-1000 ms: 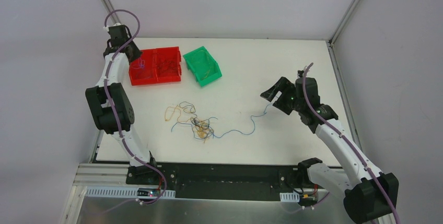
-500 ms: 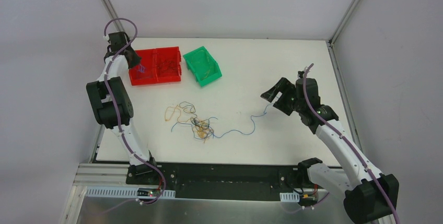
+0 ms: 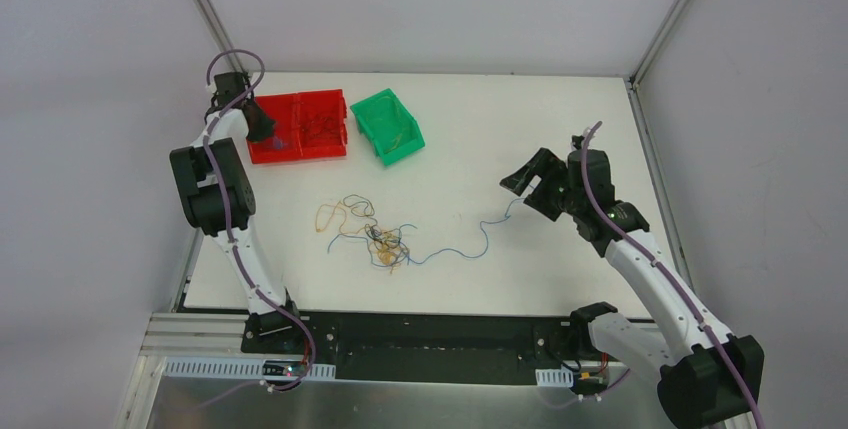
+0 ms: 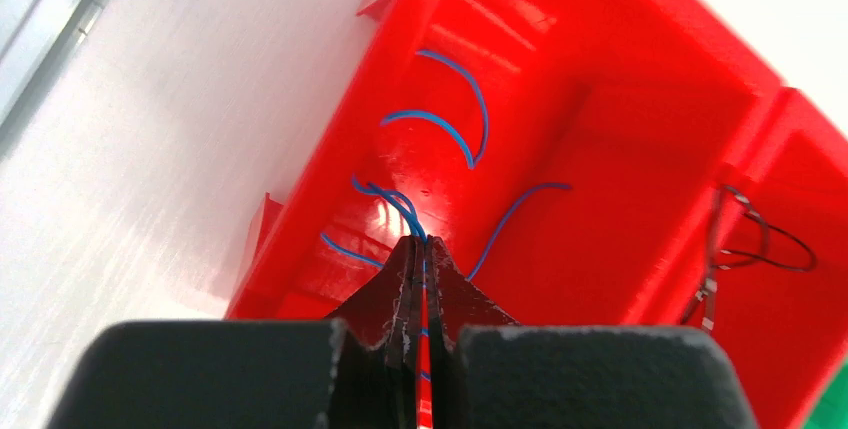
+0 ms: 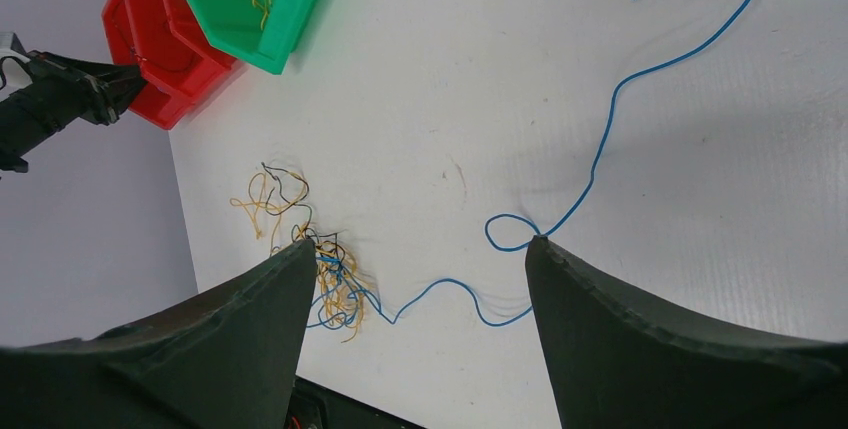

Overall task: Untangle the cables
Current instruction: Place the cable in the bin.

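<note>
Cables [image 3: 385, 244] light and limp: some sorted into bins, a knot left mid-table
Left gripper [image 4: 420, 244] clenched over the red bin [image 4: 620, 149], a blue wire [image 4: 400, 204] pinched at its tips, other blue pieces loose in the same compartment, dark ones in the next; green bin [image 3: 362, 109] just beside holds yellow strands; on the table [image 3: 480, 129] a clump [image 5: 335, 284] of yellow, blue and dark strands sits centre, a long blue wire [image 3: 460, 249] trailing right from it; right gripper [image 5: 420, 247] spread wide above that wire's free stretch, holding nothing. Wires likely weigh next to nothing, bend freely and snag each other; best taken at a free end and drawn off slowly, pinched right down at the surface
</note>
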You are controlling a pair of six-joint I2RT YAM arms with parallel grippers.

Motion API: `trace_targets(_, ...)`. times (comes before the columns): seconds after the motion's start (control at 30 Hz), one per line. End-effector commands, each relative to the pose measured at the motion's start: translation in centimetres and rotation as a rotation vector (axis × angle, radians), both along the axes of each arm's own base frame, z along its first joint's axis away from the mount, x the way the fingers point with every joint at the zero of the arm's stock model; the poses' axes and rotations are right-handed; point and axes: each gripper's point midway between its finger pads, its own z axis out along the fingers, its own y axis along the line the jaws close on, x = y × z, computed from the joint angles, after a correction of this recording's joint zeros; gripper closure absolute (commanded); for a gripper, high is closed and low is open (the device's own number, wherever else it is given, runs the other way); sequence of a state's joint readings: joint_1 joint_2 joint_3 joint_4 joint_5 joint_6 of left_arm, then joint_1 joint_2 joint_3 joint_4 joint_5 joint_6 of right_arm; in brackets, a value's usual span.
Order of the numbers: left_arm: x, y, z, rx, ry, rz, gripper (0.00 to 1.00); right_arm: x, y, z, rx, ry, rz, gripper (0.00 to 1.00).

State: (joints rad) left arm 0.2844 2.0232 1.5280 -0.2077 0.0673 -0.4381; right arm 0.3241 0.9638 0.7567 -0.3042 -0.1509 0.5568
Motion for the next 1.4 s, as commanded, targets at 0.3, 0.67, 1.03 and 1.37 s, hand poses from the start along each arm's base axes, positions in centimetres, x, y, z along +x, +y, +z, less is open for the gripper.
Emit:
trace_targets(0.3,0.7,0.3,-0.3,-0.080,0.030,0.002,0.82,-0.3,-0.5,0.7,-0.005,-0.024,0.004,0.20)
trace_targets(0.67,0.9,0.2,6.0,-0.040,-0.069,-0.025,0.60,-0.5,-0.6,0.4,-0.002,-0.013,0.005,0.20)
trace_targets(1.03,0.2,0.1,10.4,-0.033,-0.146,0.011,0.05,-0.3,-0.4,0.4,0.008,-0.010,0.009,0.20)
trace_targets(1.37,-2.0,-1.8,14.8,-0.072,-0.211,-0.026,0.01,0.0,-0.6,0.2,-0.007,0.002,-0.005,0.19)
